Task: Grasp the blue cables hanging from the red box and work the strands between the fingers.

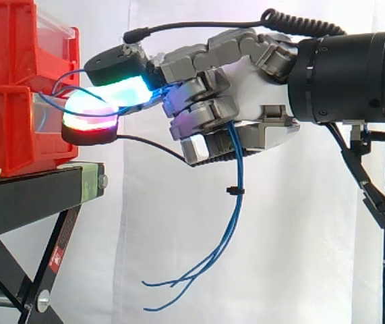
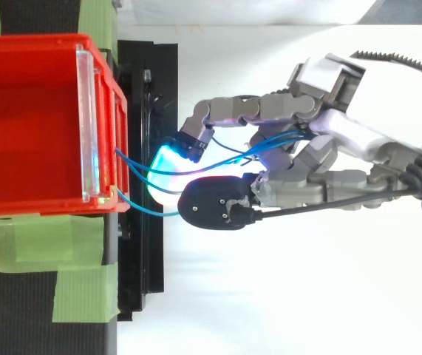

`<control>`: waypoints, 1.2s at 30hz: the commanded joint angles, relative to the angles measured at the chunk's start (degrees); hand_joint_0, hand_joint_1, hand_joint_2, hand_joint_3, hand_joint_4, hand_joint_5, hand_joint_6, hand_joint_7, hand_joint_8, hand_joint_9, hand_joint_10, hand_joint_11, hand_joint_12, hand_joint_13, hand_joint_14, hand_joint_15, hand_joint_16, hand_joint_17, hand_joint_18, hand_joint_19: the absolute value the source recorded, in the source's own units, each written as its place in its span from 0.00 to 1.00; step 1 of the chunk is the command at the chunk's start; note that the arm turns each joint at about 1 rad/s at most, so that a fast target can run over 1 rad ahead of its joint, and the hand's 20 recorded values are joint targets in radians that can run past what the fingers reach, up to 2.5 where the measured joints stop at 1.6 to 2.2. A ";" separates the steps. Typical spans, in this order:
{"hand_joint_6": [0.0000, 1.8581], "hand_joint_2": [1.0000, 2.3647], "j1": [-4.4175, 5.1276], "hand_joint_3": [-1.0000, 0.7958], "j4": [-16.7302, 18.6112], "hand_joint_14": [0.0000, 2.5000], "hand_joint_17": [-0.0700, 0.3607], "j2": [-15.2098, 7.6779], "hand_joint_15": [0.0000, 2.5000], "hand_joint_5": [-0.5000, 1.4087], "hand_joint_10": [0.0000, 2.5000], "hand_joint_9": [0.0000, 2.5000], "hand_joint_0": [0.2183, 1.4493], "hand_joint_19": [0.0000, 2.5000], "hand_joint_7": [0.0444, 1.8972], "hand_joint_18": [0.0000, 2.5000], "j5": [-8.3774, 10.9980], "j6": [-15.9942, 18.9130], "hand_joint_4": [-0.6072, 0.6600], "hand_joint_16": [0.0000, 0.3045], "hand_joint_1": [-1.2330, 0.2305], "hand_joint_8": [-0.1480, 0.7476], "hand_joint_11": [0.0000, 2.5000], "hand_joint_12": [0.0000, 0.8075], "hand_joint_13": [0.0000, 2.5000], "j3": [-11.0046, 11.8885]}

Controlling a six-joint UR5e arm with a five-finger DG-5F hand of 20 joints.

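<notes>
Thin blue cables [image 1: 236, 202] come out of the front of the red box [image 1: 7, 88], run through my hand [image 1: 246, 101] and hang down below it with loose ends near the bottom. From above, the blue cables [image 2: 140, 166] leave the red box [image 2: 41, 126] at its front edge and pass between my fingers. My hand [image 2: 358, 126] is just right of the box, its fingers curled round the strands, and its glowing fingertips [image 1: 121, 91] are pressed together close to the box front.
The red boxes are stacked on a black stand [image 1: 37, 196] with green tape [image 2: 48, 244] on top. A white curtain hangs behind. Open space lies below and right of the hand.
</notes>
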 commanded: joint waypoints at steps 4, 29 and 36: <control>0.01 0.01 -0.02 0.45 0.00 1.00 0.55 0.00 0.64 0.54 1.00 0.55 0.48 0.26 0.50 0.97 0.00 0.22 0.77 0.73 0.40 0.78 1.00 0.77 0.72 -0.02; 0.01 0.01 -0.28 0.42 0.00 1.00 0.55 0.00 0.64 0.50 1.00 0.55 0.70 0.26 0.44 0.97 0.00 0.31 0.67 0.73 0.33 0.78 1.00 0.77 0.72 -0.02; 0.01 0.01 -0.37 0.39 0.00 1.00 0.55 0.00 0.64 0.50 1.00 0.55 0.88 0.26 0.48 0.97 -0.09 0.31 0.65 0.73 0.34 0.78 1.00 0.77 0.72 -0.02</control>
